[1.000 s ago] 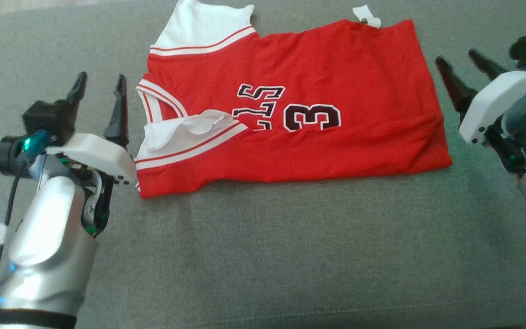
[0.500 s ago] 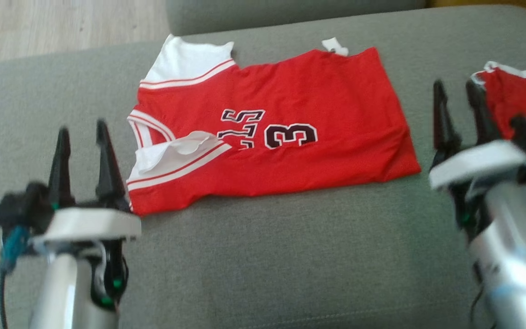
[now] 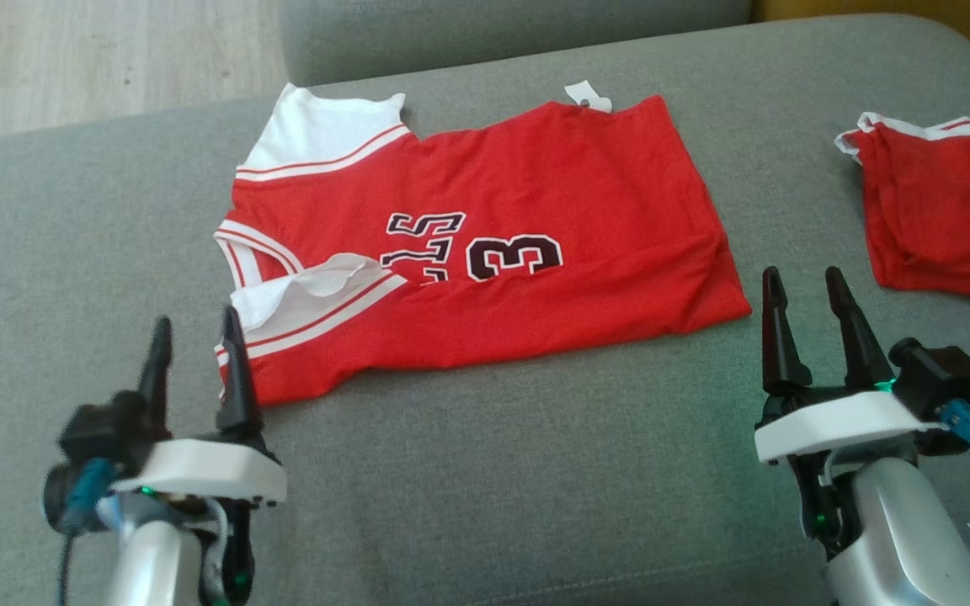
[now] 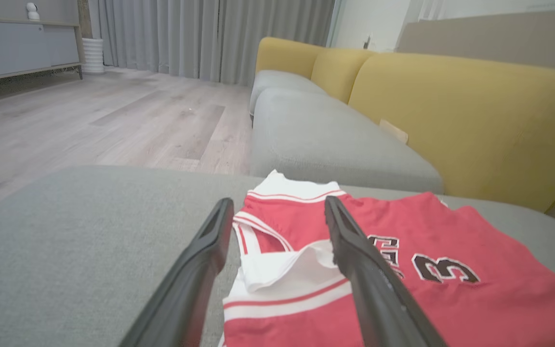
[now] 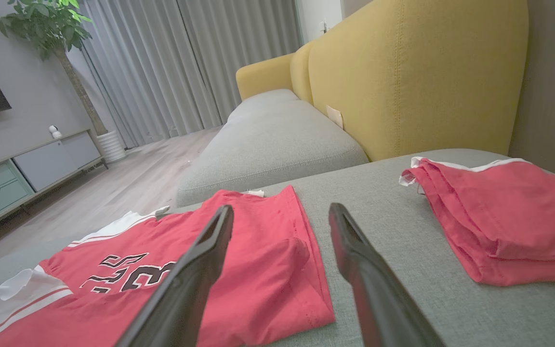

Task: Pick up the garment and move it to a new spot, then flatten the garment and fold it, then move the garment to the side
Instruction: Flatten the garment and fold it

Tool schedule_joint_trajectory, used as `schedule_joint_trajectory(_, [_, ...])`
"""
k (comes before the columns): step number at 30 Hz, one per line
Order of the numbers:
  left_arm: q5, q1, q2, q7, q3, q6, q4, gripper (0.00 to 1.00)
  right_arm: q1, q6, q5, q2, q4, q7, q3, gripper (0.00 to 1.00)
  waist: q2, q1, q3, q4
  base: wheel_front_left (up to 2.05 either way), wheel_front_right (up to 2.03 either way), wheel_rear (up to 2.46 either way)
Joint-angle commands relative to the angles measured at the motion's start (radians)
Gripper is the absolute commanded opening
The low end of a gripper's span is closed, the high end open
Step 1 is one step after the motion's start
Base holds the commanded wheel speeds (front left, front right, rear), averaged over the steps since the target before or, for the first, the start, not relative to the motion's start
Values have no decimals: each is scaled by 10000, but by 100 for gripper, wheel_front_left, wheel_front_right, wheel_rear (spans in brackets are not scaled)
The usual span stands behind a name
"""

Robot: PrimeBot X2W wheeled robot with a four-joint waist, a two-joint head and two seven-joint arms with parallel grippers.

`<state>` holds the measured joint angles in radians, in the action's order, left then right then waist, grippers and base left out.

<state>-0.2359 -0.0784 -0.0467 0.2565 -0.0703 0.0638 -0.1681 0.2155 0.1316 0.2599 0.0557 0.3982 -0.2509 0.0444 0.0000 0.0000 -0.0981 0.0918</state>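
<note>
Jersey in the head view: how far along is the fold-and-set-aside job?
Done: the jersey lies flat on the grey cushion, folded over lengthwise, its print half covered. In hand: nothing; left gripper and right gripper are open and empty. Left: probably another fold, then moving it aside.

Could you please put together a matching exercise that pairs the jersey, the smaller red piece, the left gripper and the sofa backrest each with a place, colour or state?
Things:
1. jersey
2. smaller red piece
3. left gripper
4. sofa backrest

Descriptions:
A. yellow
B. open and empty, beside the white sleeve
C. middle of the grey cushion, numeral 3 showing
D. far right of the cushion

Pairs: 1-C, 2-D, 3-B, 4-A
</note>
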Motion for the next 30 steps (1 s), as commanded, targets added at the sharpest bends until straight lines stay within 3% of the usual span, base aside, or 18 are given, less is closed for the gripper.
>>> schedule_joint_trajectory(1, [183,-521,-38,52,185,120,-111,100,367,-9,21,-50,-393,-107,154,100,0,0,-92,47,0,0,0])
schedule_joint_trajectory(7, [596,-1109,-67,40,1,338,-2261,100,454,-9,-73,-53,-565,-65,193,100,0,0,-308,206,0,0,0])
schedule_joint_trajectory(16, [996,-2078,-442,-328,103,1139,-4654,100,512,-9,-73,-54,-779,68,348,100,0,0,-540,396,0,0,0])
schedule_joint_trajectory(25, [999,-2624,-575,-1081,-250,776,-6044,100,543,-9,-34,-54,-1002,213,362,100,0,0,-671,500,0,0,0])
schedule_joint_trajectory(26, [981,-2655,-569,-1151,-281,735,-6130,92,548,-9,-44,-54,-1011,224,346,100,0,0,-672,489,0,0,0])
schedule_joint_trajectory(27, [973,-2683,-562,-1187,-321,693,-6191,34,552,-9,-70,-54,-1002,260,319,100,0,0,-670,473,0,0,0])
schedule_joint_trajectory(28, [972,-2706,-552,-1202,-379,627,-6229,0,558,-9,-106,-54,-971,328,283,100,0,0,-666,450,0,0,0])
schedule_joint_trajectory(30, [973,-2756,-527,-1074,-465,560,-6186,0,583,-9,-191,-54,-846,533,205,100,0,0,-658,383,0,0,0])
